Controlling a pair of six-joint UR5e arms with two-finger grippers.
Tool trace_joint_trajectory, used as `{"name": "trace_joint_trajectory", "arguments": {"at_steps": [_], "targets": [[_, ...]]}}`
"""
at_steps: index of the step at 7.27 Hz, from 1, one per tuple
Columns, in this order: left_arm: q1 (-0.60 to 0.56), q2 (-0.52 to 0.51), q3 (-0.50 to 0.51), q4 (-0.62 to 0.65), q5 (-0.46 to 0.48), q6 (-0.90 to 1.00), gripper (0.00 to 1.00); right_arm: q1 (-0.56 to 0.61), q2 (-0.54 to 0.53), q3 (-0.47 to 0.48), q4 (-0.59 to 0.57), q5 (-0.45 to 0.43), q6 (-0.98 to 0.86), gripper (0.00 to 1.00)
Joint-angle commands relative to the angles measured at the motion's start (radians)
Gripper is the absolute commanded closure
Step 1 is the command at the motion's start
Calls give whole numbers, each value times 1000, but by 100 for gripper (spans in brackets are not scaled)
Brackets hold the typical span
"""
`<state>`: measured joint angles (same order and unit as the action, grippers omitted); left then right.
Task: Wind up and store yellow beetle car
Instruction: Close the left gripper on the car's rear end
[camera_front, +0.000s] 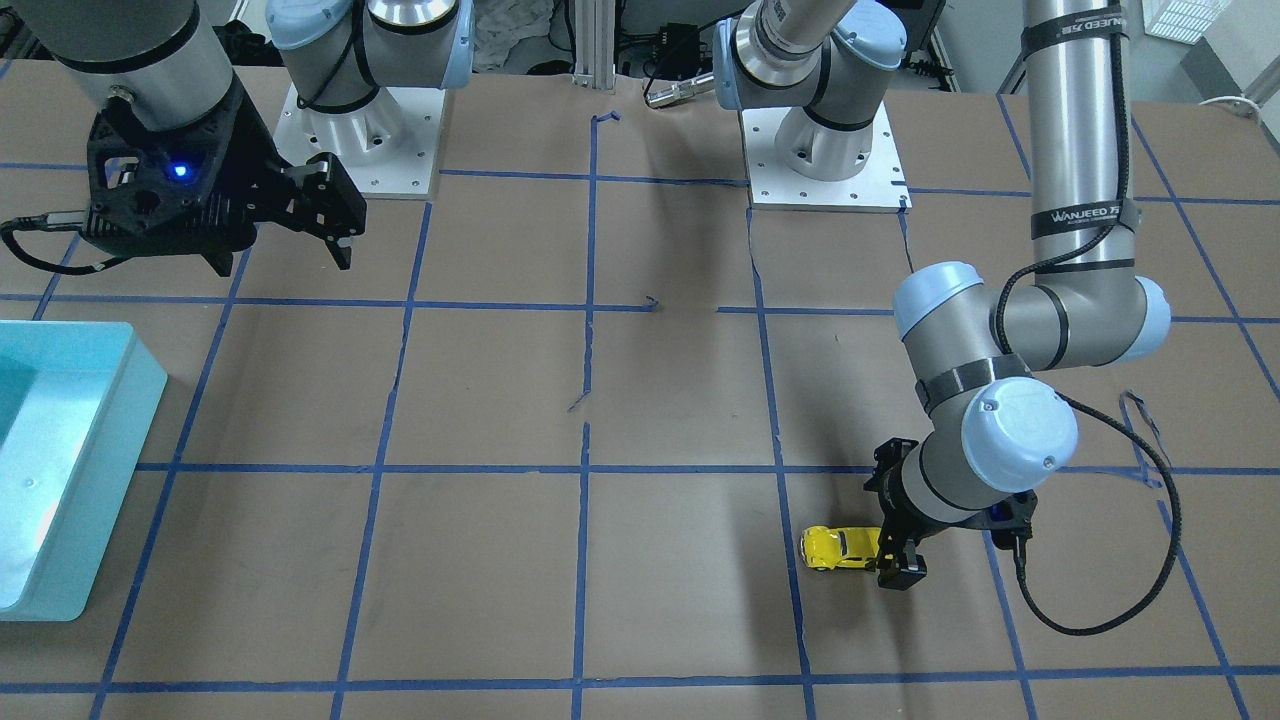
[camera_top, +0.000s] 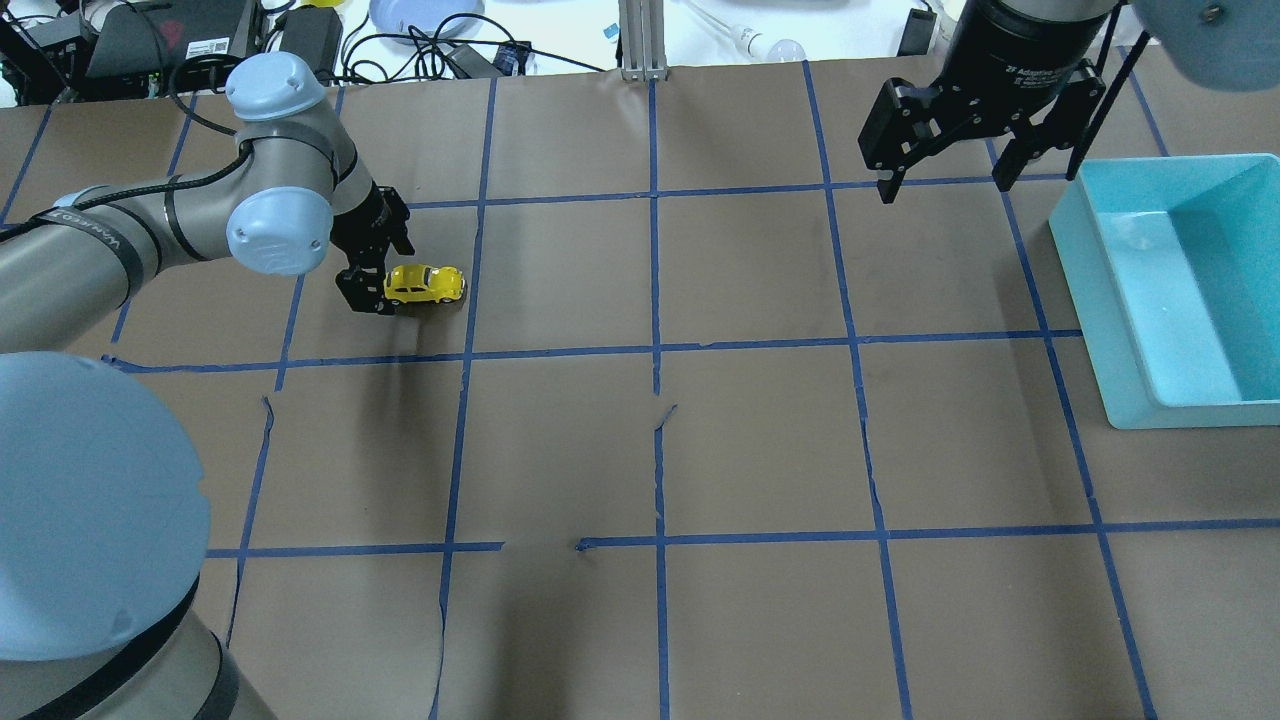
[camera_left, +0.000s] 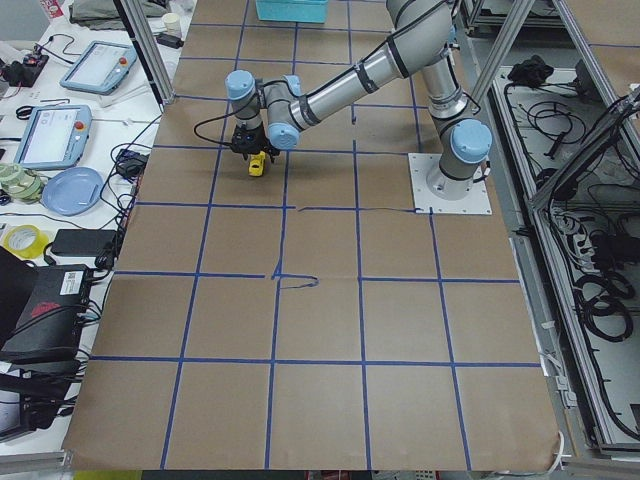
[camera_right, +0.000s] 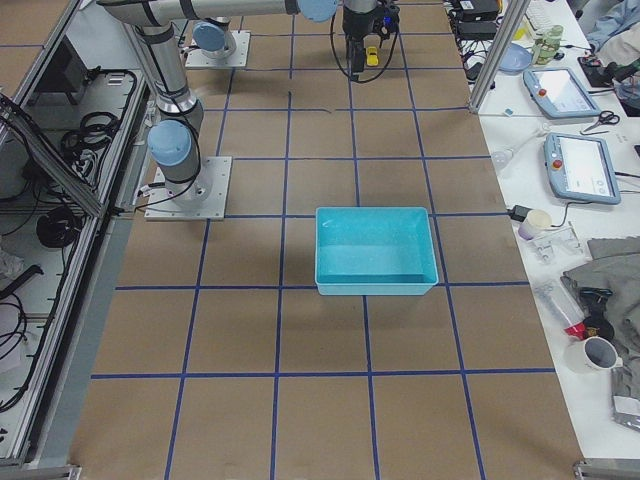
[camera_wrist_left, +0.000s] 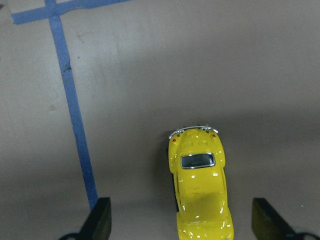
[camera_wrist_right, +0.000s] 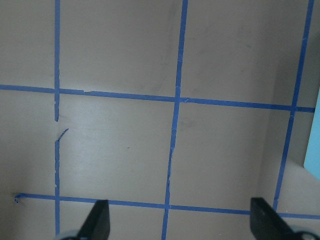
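The yellow beetle car stands on its wheels on the brown paper, left of the table's middle; it also shows in the front view and the left wrist view. My left gripper is low at the car's one end and open. In the left wrist view its fingertips stand wide on either side of the car and do not touch it. My right gripper is open and empty, held above the table at the far right, near the bin.
A light-blue bin stands on the right side of the table, at the left in the front view, with nothing visible in it. Brown paper with a blue tape grid covers the table. Both arm bases stand at the robot's side.
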<state>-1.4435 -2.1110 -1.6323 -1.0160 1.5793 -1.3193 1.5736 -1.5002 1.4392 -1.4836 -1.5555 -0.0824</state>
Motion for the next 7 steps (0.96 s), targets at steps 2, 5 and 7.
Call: {"name": "trace_joint_trajectory", "arguments": {"at_steps": [2,5,7], "targets": [[-2,-7,-3,13,-4,-30,9,-1,0,3,-1,0,0,0],[-2,-26,3,17,-8,-28,7,-1,0,4,-3,3,1,0],[0,-26,9,17,-38,-29,36,0,2,4,-4,3,1,0]]}}
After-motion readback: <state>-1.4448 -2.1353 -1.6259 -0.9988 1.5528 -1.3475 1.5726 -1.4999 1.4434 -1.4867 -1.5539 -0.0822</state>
